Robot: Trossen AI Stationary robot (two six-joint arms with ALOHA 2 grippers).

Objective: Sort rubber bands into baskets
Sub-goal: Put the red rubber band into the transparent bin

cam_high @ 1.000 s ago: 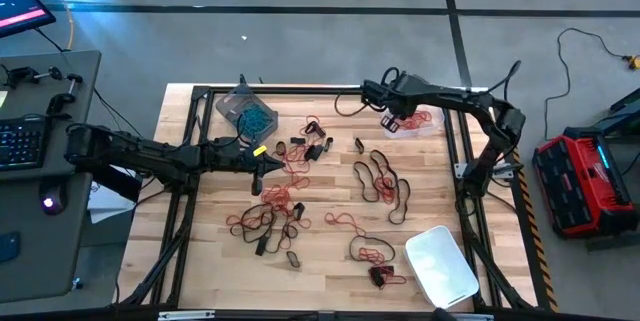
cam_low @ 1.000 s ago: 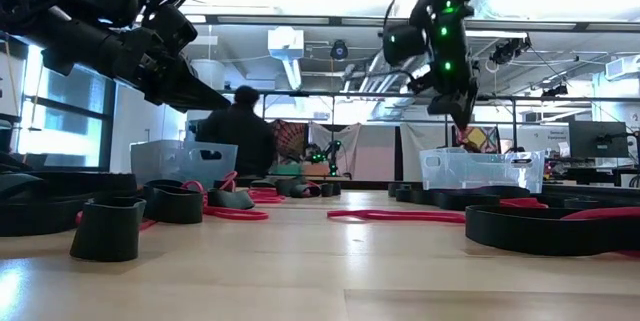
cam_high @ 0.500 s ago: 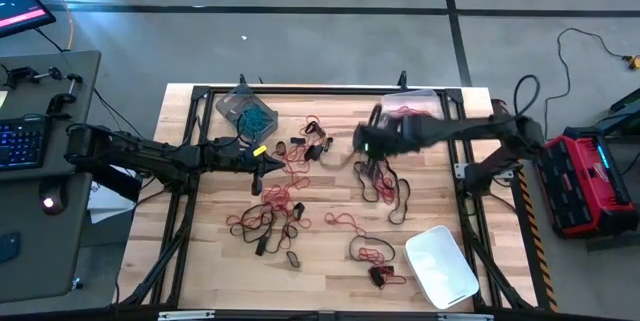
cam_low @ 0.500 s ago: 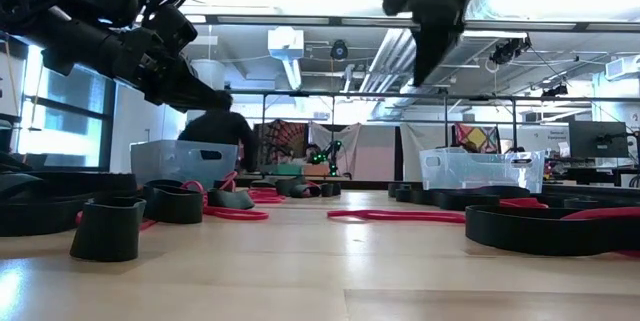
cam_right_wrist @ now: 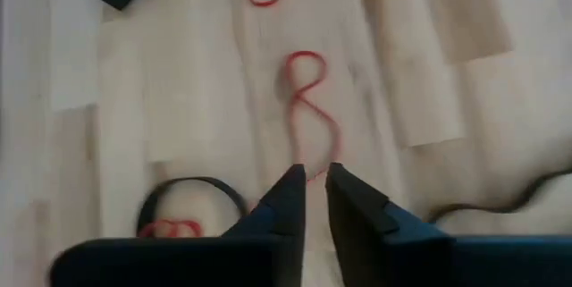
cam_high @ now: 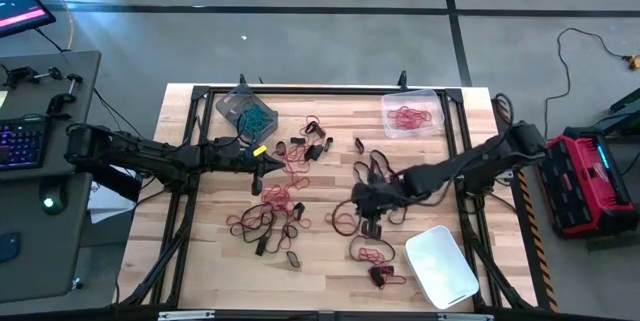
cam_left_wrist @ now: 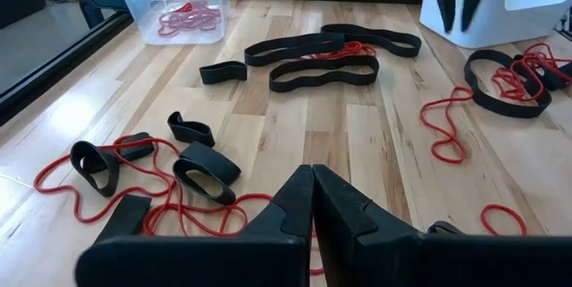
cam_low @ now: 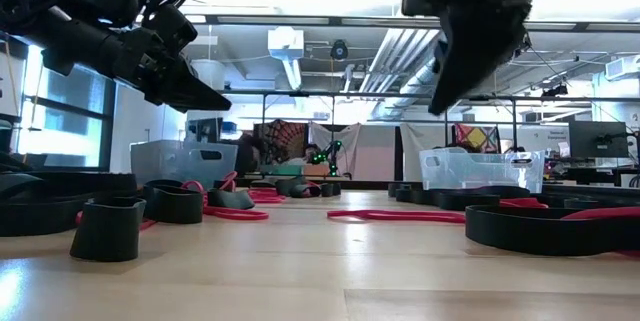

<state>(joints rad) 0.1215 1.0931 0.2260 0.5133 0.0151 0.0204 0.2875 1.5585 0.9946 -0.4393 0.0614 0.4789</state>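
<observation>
Lots of floppy rubber bands, red and black, lie in tangles all over the middle of the wooden counter. The grey basket at the far left corner holds blue bands, and the clear basket at the far right corner holds red ones. The white basket sits tilted near the front right corner.

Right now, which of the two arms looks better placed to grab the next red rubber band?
Probably the right. The right gripper hangs directly above a red band on the table, fingers slightly apart. The left gripper is shut and waits above the red bands left of the table's middle.
</observation>
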